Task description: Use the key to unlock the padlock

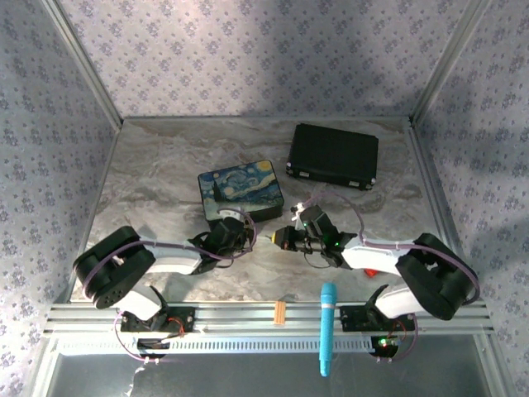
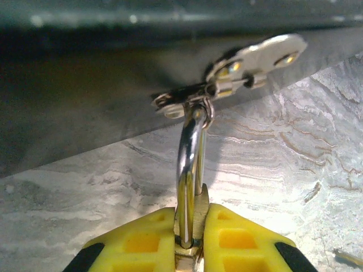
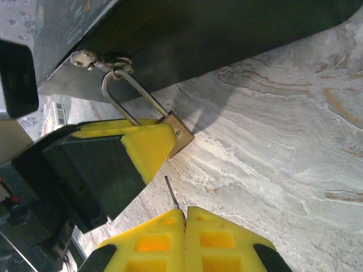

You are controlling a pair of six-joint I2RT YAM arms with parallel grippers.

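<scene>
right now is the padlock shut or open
Shut: both shackle legs run into the padlock body, looped through the hasp.

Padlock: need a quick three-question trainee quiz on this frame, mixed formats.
1. True or false: the left gripper is clamped on the body of the padlock.
2. The shackle hangs from: A) a metal hasp; B) the black case's handle; C) nothing, it lies loose on the table.
3. Fill in: the right gripper is ___ (open/shut) around a thin metal tip, probably the key.

Key: 1 true; 2 A; 3 shut.
</scene>
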